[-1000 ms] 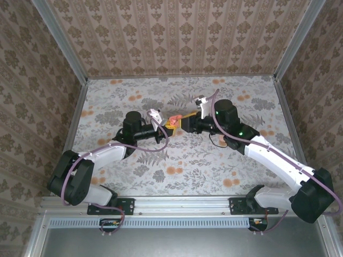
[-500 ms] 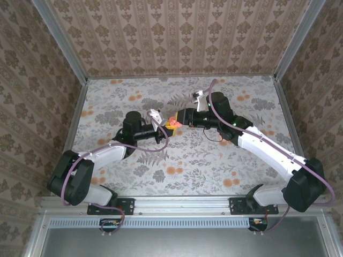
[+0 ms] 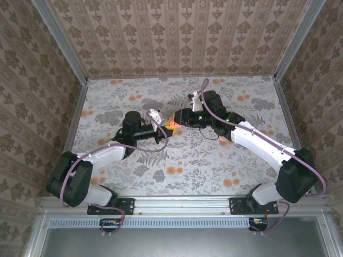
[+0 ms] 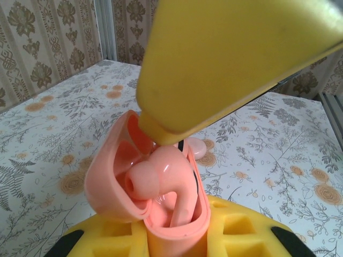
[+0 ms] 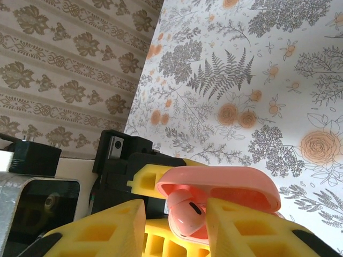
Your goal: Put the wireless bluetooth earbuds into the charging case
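My left gripper (image 3: 169, 126) is shut on the open coral-pink charging case (image 4: 177, 235), which stands upright between its yellow fingers (image 4: 252, 230). One earbud (image 4: 161, 176) sits in the case, stem down and head sticking out under the raised lid (image 4: 104, 184). My right gripper (image 5: 177, 227) reaches in from the right, jaws apart, with the earbud (image 5: 186, 214) between them and a gap on the left side. One right finger (image 4: 225, 59) touches the top of the earbud. A second pink earbud (image 4: 197, 147) lies on the table behind the case.
The floral table cover (image 3: 177, 166) runs out to patterned walls (image 3: 177, 37) on three sides. The two grippers meet near the table's middle. Flat printed orange blossoms (image 3: 172, 170) dot the cover.
My right arm has swung left and forward, bringing its gripper over the case, and its jaws have narrowed a little. My left gripper and the case have stayed put.
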`<state>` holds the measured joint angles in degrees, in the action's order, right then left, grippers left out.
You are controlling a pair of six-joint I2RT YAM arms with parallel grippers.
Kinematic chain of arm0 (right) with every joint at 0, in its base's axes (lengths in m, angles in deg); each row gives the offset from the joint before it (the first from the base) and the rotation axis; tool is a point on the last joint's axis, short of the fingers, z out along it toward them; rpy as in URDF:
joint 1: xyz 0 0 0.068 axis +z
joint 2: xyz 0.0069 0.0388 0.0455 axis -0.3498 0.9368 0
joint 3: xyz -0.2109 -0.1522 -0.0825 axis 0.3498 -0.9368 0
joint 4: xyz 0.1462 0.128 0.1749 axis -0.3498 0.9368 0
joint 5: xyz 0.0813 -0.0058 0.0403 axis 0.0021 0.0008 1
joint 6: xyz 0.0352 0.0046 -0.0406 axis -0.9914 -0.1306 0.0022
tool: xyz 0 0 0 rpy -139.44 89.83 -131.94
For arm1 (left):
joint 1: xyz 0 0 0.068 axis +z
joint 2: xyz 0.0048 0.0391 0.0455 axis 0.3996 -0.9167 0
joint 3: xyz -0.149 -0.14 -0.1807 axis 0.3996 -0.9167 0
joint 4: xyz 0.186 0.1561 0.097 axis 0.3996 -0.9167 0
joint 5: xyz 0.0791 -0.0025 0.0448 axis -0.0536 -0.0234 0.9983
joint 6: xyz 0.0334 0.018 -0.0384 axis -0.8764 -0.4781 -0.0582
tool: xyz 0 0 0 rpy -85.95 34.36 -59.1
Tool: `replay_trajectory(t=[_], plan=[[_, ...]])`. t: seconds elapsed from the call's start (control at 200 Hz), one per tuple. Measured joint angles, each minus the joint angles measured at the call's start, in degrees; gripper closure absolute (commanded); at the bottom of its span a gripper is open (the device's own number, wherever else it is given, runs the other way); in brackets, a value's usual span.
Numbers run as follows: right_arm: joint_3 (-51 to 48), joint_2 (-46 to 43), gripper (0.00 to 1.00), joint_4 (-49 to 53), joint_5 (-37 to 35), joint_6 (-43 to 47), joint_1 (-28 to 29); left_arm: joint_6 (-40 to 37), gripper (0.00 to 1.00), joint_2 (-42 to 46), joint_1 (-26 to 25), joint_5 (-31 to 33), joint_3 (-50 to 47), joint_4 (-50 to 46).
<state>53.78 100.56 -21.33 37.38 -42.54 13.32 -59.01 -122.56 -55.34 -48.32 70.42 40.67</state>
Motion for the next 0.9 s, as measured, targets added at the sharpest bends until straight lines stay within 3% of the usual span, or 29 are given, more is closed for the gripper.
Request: replay_trajectory(t=[0.9], plan=[[2.6,2.1,0.75,4.1,2.8,2.2,0.0,0.0,0.82,0.4,0.0,0.0,0.0,-1.3]])
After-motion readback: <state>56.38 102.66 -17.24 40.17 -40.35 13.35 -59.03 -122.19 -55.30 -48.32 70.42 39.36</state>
